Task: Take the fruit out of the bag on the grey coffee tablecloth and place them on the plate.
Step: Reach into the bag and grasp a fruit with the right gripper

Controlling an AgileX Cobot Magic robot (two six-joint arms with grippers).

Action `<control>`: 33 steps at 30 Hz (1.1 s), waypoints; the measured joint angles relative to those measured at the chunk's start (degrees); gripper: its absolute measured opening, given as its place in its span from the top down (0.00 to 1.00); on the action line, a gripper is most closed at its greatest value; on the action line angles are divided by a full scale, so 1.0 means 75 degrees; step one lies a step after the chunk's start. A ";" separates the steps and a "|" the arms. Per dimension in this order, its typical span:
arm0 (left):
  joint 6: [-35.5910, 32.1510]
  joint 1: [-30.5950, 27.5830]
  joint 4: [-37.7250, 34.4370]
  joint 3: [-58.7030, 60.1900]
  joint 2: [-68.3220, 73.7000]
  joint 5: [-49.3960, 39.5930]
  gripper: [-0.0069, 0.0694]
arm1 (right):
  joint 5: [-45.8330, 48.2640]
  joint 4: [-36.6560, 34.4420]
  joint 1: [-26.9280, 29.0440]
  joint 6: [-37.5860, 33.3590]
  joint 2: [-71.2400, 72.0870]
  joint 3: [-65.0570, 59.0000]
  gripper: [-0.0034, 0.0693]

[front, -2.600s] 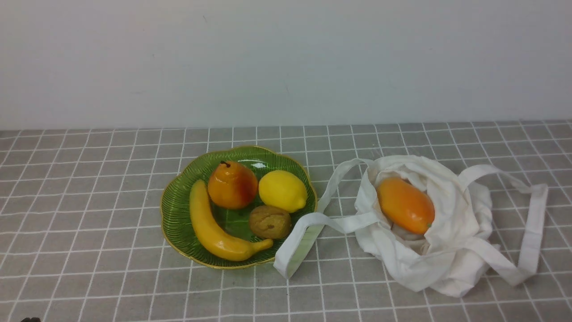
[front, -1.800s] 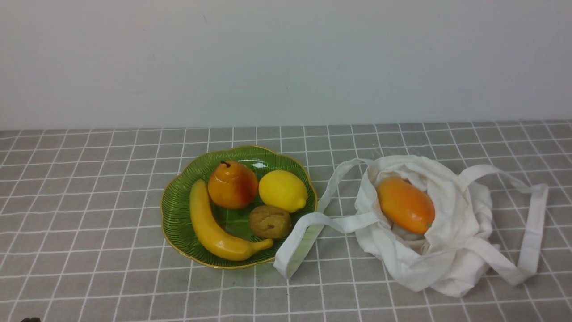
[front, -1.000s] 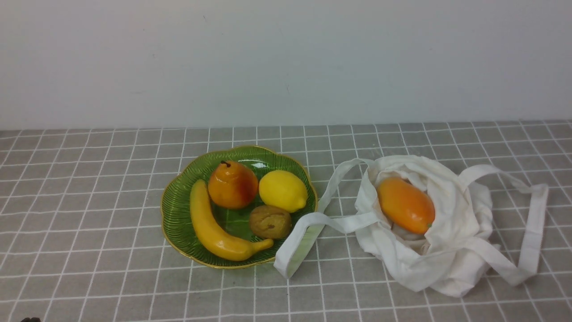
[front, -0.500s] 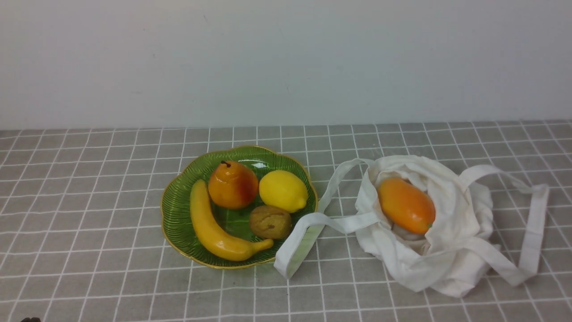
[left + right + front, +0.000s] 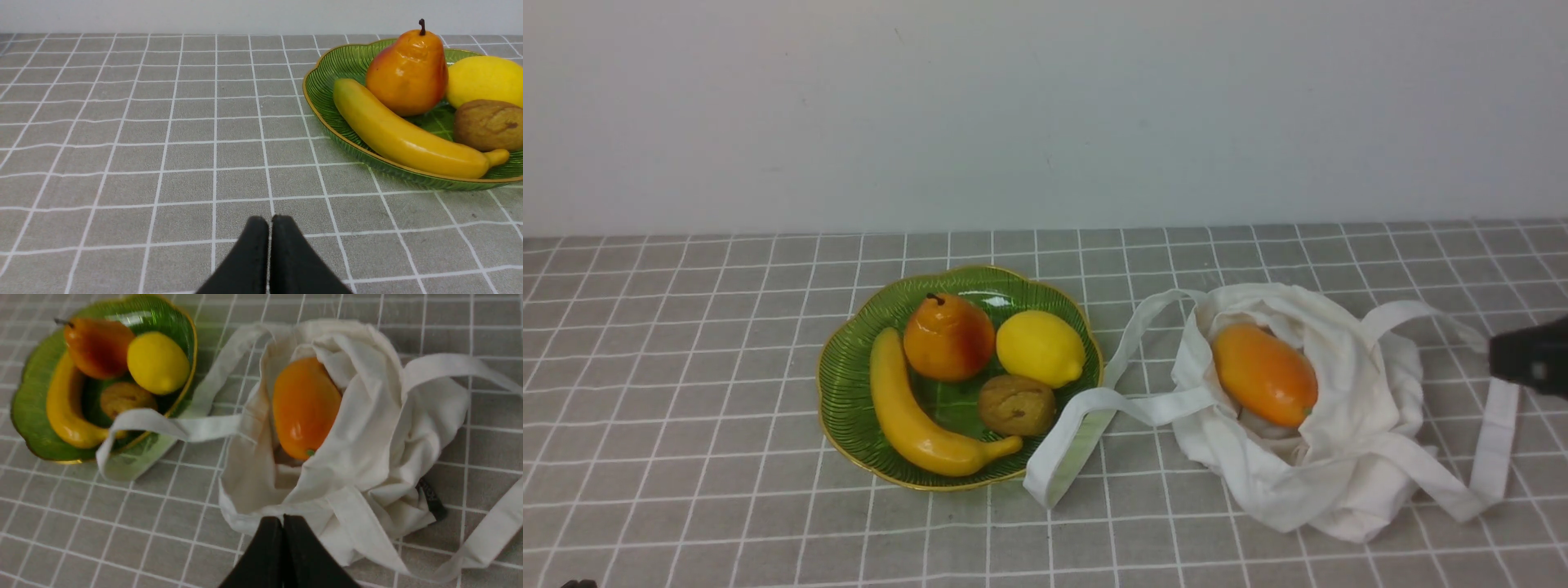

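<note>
One orange mango (image 5: 1264,375) lies in the open mouth of the white cloth tote bag (image 5: 1401,359), ahead of my right gripper (image 5: 283,522) and apart from it. In the front view, that gripper's dark shape is at the right edge, so the mango is to its left, with folds of the bag between them. My right fingers are clenched together with nothing between them; my left gripper (image 5: 269,222) is also clenched and bare, well apart from the bag, with the grey gridded tablecloth (image 5: 727,457) below it.

The mango lies on its side. Its long axis runs aslant in the front view, from far left to near right, and the end with the small green stem spot points toward the near right, on my side.

Farther to the left of my right gripper is the green leaf-ribbed plate (image 5: 849,433), holding a pear (image 5: 948,337), a lemon (image 5: 1040,349), a banana (image 5: 923,416) and a walnut (image 5: 1016,405). A strap of the bag laps over its rim.

Cloth hides the mango's underside. The front view's edge cuts off my right gripper, which is blurred there, and the left wrist view cuts off part of the plate.
</note>
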State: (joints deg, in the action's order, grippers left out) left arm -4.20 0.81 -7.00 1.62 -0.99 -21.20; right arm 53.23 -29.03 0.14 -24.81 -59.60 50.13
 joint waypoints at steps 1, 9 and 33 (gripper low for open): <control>0.0000 0.0000 0.0000 0.0000 0.0000 0.0000 0.92 | 0.0016 -0.0051 0.0000 -0.0190 -0.0580 0.0253 0.97; 0.0000 0.0000 0.0000 0.0000 0.0000 0.0000 0.92 | 0.0062 -0.0022 -0.0851 -0.0518 -0.3440 0.1996 0.96; 0.0000 0.0000 0.0000 0.0000 0.0000 0.0000 0.92 | -0.0419 0.3432 -0.2601 0.1122 -0.6475 0.3700 0.07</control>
State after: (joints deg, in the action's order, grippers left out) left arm -4.20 0.81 -7.00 1.62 -0.99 -21.20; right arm 50.09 -3.29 -19.36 -16.40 -108.17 77.88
